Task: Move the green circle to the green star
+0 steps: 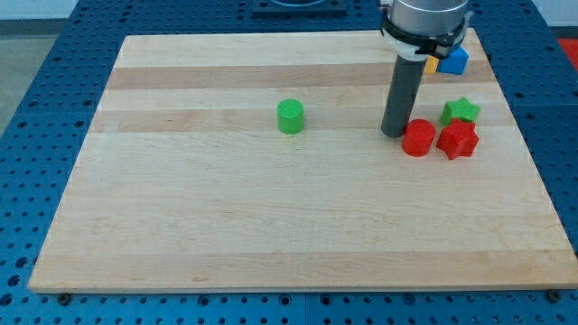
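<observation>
The green circle (290, 116) is a small green cylinder standing alone on the wooden board, a little above the middle of the view. The green star (461, 111) lies far to its right, near the board's right side. My tip (394, 134) rests on the board between them, well to the right of the green circle and just left of a red circle (418, 138). The tip touches or nearly touches the red circle; I cannot tell which.
A red star-like block (457, 140) sits right of the red circle and just below the green star. A blue block (454, 60) and an orange block (432, 64) lie at the top right, partly behind the arm. The board (271, 226) rests on a blue perforated table.
</observation>
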Action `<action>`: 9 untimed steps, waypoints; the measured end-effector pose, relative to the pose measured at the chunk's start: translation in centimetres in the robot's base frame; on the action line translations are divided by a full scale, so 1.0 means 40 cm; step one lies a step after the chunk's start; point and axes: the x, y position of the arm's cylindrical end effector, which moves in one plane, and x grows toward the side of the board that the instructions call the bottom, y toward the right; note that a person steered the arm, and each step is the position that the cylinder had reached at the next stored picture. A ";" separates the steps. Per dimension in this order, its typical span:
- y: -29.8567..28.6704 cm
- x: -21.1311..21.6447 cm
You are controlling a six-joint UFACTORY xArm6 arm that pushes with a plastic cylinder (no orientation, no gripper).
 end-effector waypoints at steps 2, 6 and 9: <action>-0.018 0.011; -0.489 0.047; -0.462 -0.109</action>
